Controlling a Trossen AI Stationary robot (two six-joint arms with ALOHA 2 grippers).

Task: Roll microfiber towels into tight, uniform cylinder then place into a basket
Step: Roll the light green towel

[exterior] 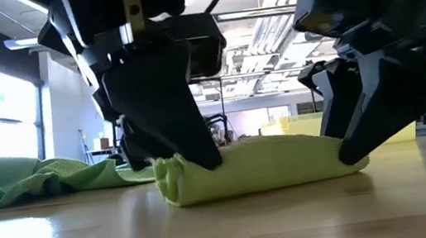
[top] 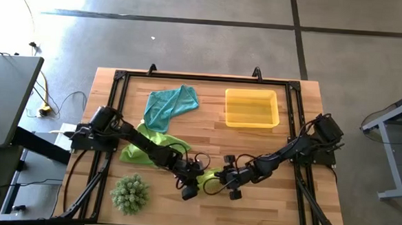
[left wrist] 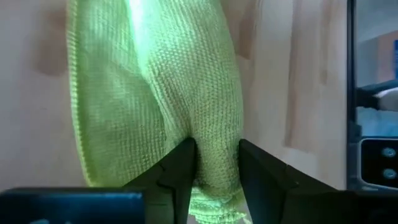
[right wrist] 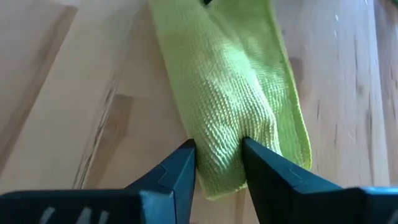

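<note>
A lime-green towel [exterior: 261,166], rolled into a short cylinder, lies on the wooden table near its front edge. My left gripper [top: 189,186] is at the roll's left end and my right gripper [top: 233,186] at its right end, each shut on the cloth. A second lime-green towel [top: 148,143] lies spread out under my left arm. A teal towel [top: 171,105] lies crumpled at the far left. The yellow basket [top: 275,109] stands at the far right, with nothing in it. My left gripper pinches a raised ridge of cloth at the roll's left end [left wrist: 217,140] between its two fingers. The fingers [exterior: 186,135] slant down from the table's left. The roll lies level on the table. My right gripper pinches the roll's right end [right wrist: 221,134] between its two fingers, which lie along the roll. The fingers [exterior: 356,128] slant down from the table's right. That end rests on the table.
A spiky green ball-shaped plant [top: 129,193] sits at the near left corner. A black frame [top: 203,78] runs round the tabletop. Bare wood lies between the roll and the basket.
</note>
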